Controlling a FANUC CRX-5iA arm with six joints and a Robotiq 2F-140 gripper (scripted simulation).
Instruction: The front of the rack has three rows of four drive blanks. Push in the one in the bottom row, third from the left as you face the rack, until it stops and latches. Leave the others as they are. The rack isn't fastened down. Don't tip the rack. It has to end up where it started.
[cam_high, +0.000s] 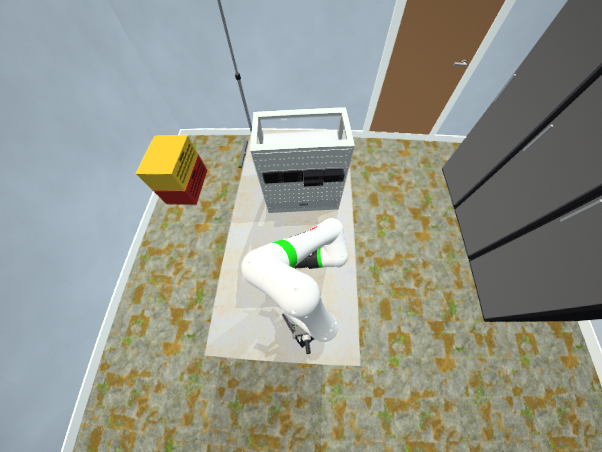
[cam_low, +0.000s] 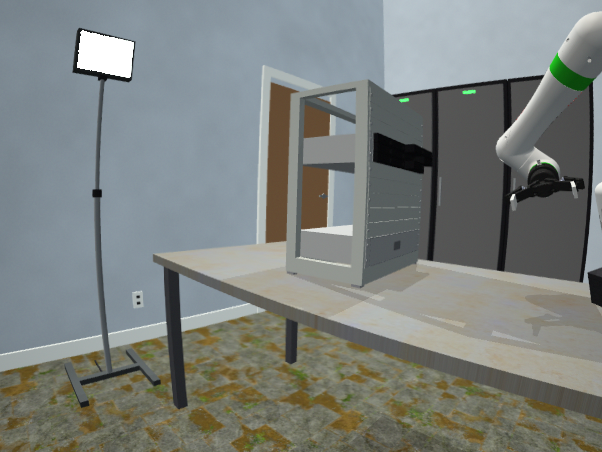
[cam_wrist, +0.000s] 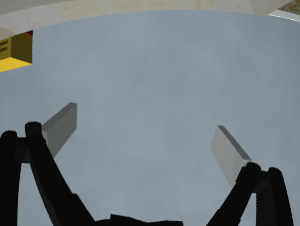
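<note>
One gripper (cam_low: 544, 191) hangs wide open, well apart from the rack (cam_low: 363, 210)

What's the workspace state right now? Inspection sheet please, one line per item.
Surface: pale table, mottled floor around it.
Job's things: rack upright on the table, all feet down; black drive blanks jut from its front face.
Clutter: nothing seen beside the rack.
Tool: tool open, empty, in the air, apart from the rack front.
Cables: nothing seen.
Surroundings: yellow and red crate, light stand, brown door, dark cabinets.
</note>
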